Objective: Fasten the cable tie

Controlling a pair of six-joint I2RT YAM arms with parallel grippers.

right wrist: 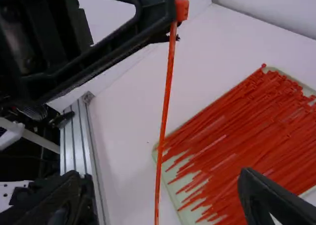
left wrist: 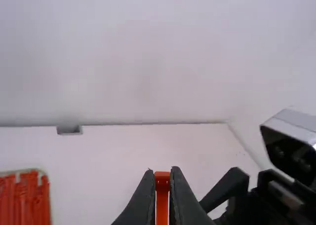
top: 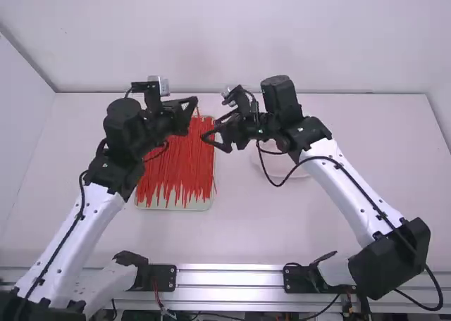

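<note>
**Tie pinched at head end, tail hanging free**

The left gripper (left wrist: 162, 176) is clamping tight on the head end of one orange cable tie (right wrist: 168, 87), with a finger (left wrist: 144, 198) pressing on either side. In the high view this is sitting upper centre, over the far end of the tray (top: 173, 206) of spare ties. In the right wrist view the strap is hanging from the head at the top of the frame down to the lower centre. Its tail is unsupported and seems to be ending near the tray's edge.

The right gripper (top: 217, 139) is standing spread wide, just right of the left one and holding nothing.

Handling, as judged: light, thin, springy plastic, smooth enough to slip. It is likely to bend or sway rather than break. The best hold is looking like the flat faces close to the tail tip, leaving a short stub to feed into the head slot.

Room: bare table (top: 366, 138) is lying open to the right of the tray. The wall is closing off the top of the frame and the rail (top: 232, 273) is running along the bottom. The two wrists are crowding each other, so any twist is risking a knock.
</note>
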